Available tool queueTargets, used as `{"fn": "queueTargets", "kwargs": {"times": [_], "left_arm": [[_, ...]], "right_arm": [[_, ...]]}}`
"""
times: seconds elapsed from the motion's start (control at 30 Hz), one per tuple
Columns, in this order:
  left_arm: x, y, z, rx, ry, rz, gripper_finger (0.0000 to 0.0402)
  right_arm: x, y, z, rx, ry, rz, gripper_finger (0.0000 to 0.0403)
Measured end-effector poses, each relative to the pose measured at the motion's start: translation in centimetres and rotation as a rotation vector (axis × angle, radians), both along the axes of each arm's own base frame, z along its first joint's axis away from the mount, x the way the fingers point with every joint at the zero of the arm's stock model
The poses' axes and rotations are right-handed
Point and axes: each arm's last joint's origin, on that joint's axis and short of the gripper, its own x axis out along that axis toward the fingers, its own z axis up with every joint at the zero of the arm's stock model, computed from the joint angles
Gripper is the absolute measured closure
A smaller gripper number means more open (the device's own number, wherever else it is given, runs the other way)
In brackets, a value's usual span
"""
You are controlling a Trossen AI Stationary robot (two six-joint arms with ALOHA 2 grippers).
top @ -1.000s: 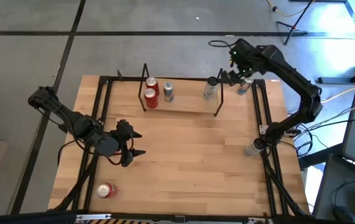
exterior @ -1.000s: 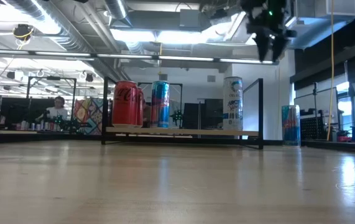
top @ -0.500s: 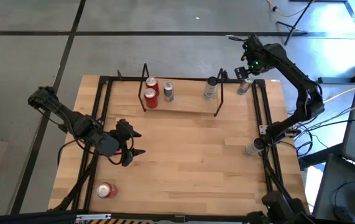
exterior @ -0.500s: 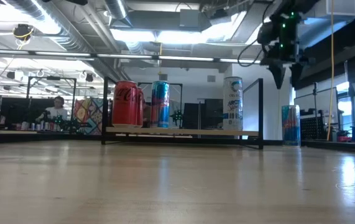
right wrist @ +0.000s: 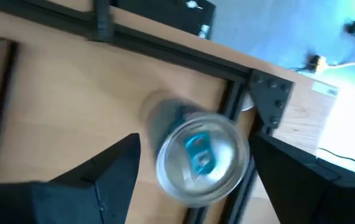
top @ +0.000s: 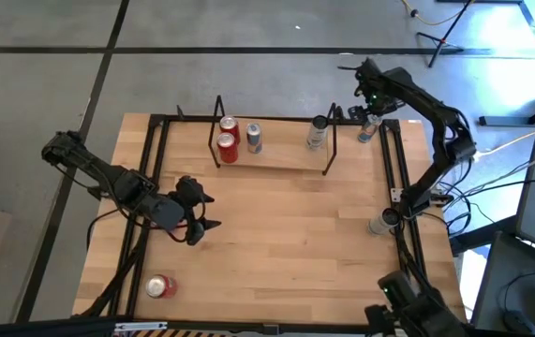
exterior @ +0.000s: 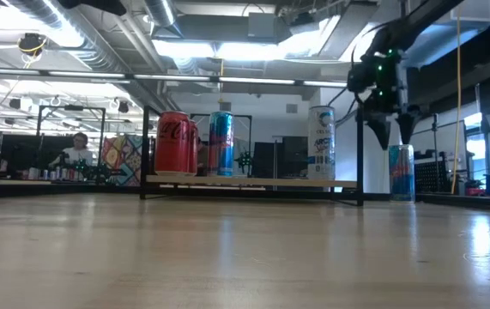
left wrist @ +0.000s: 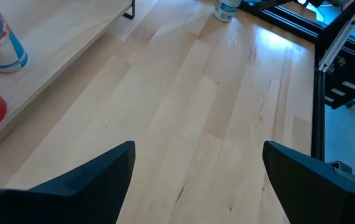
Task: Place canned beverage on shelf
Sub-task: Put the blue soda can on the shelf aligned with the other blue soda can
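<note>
A blue can (top: 367,132) stands upright on the table's far right corner, outside the shelf (top: 276,161); it also shows in the low view (exterior: 401,172). My right gripper (top: 369,114) is open and hovers just above it, fingers pointing down (exterior: 393,136). The right wrist view looks down on the can's top (right wrist: 201,159) between the two fingers. On the shelf's wood floor (exterior: 253,183) stand two red cans (top: 228,137), a blue-silver can (top: 253,138) and a white can (top: 316,134). My left gripper (top: 205,212) is open and empty over the table's left half.
A red can (top: 160,285) stands upright near the front left. A silver can (top: 379,222) stands by the right rail. Black frame rails (top: 391,168) run along the table's sides. Bare wood lies between the shelf and the front edge.
My right gripper has gone from over the shelf's right end toward the table's far right corner and come down over the blue can, staying open. My left gripper has shifted slightly toward the far edge.
</note>
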Motion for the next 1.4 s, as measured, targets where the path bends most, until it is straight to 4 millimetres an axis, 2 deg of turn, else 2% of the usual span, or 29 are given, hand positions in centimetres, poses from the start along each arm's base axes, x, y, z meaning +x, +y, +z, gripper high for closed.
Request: {"fn": "queueTargets", "kwargs": {"times": [0.13, 0.57, 0.67, 0.8, 0.93, 1.07, 1.17, 1.27, 1.4], "left_arm": [[0.0, 0.0, 0.0, -0.001, 0.0, 0.0, 0.0058], [0.0, 0.0, 0.0, -0.002, 0.0, 0.0, 0.0058], [0.0, 0.0, 0.0, 0.001, -0.002, 0.002, 0.0058], [0.0, 0.0, 0.0, 0.005, -0.005, 0.006, 0.0058], [0.0, 0.0, 0.0, 0.004, -0.006, 0.007, 0.0058], [0.0, 0.0, 0.0, 0.004, -0.006, 0.007, 0.0058], [0.0, 0.0, 0.0, 0.004, -0.006, 0.007, 0.0058], [0.0, 0.0, 0.0, 0.004, -0.005, 0.006, 0.0058], [0.0, 0.0, 0.0, 0.001, -0.004, 0.003, 0.0058]], "right_arm": [[0.1, -0.4, -0.6, 0.002, 0.026, -0.003, 0.0109], [0.2, -0.4, -0.6, 0.022, 0.016, 0.038, 0.0109], [0.3, -0.3, -0.9, 0.074, -0.019, 0.059, 0.0109], [0.4, -0.4, -2.0, 0.136, 0.021, 0.08, 0.0109], [0.9, -0.2, -2.1, 0.165, -0.038, 0.1, 0.011], [0.9, 0.0, -2.1, 0.18, -0.043, 0.114, 0.0143], [0.9, 0.0, -1.9, 0.184, -0.05, 0.135, 0.0194], [0.9, 0.5, -1.2, 0.166, -0.055, 0.164, 0.0196], [1.5, 1.8, 1.7, 0.102, -0.087, 0.206, 0.0196]]}}
